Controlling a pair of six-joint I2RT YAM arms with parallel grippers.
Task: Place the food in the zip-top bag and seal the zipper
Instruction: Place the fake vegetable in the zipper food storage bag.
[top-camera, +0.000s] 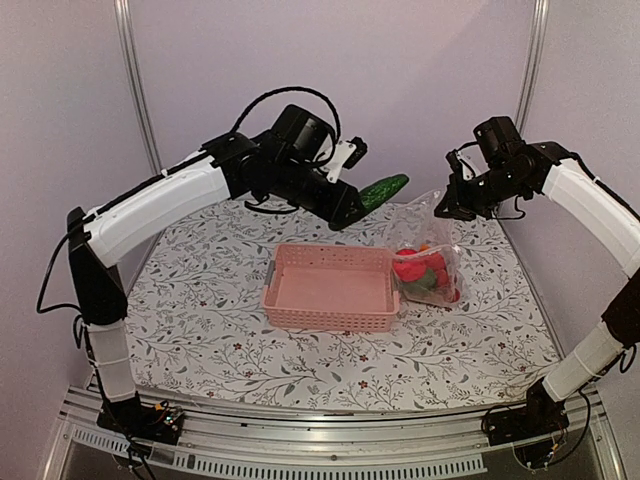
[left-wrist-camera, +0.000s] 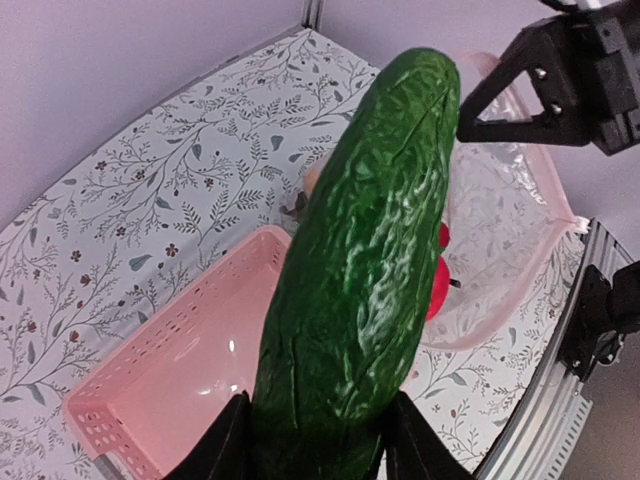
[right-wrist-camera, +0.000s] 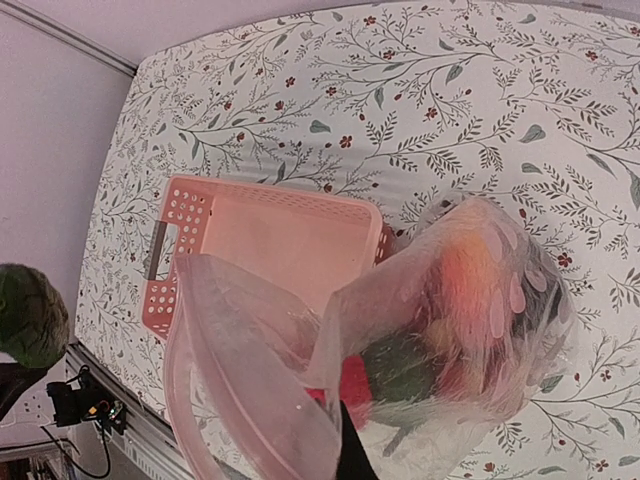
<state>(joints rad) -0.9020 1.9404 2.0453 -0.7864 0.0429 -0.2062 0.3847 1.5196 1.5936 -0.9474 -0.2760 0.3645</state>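
My left gripper (top-camera: 350, 205) is shut on the thick end of a green cucumber (left-wrist-camera: 360, 260), held in the air above the pink basket's far right corner. The cucumber's tip (top-camera: 385, 190) points toward the open mouth of the clear zip-top bag (top-camera: 425, 250). My right gripper (top-camera: 452, 205) is shut on the bag's upper mouth edge and holds it up. Inside the bag (right-wrist-camera: 450, 330) lie red (right-wrist-camera: 350, 385), green (right-wrist-camera: 405, 365) and orange food pieces. The zipper (right-wrist-camera: 172, 370) runs along the gaping mouth edge, unsealed. One dark finger (right-wrist-camera: 352, 455) of the right gripper shows at the bag's rim.
A pink slotted basket (top-camera: 330, 290) stands in the middle of the floral tablecloth, touching the bag's left side, with nothing in it. The metal table rail (left-wrist-camera: 560, 420) runs along the near edge. Grey walls and frame posts close in the back.
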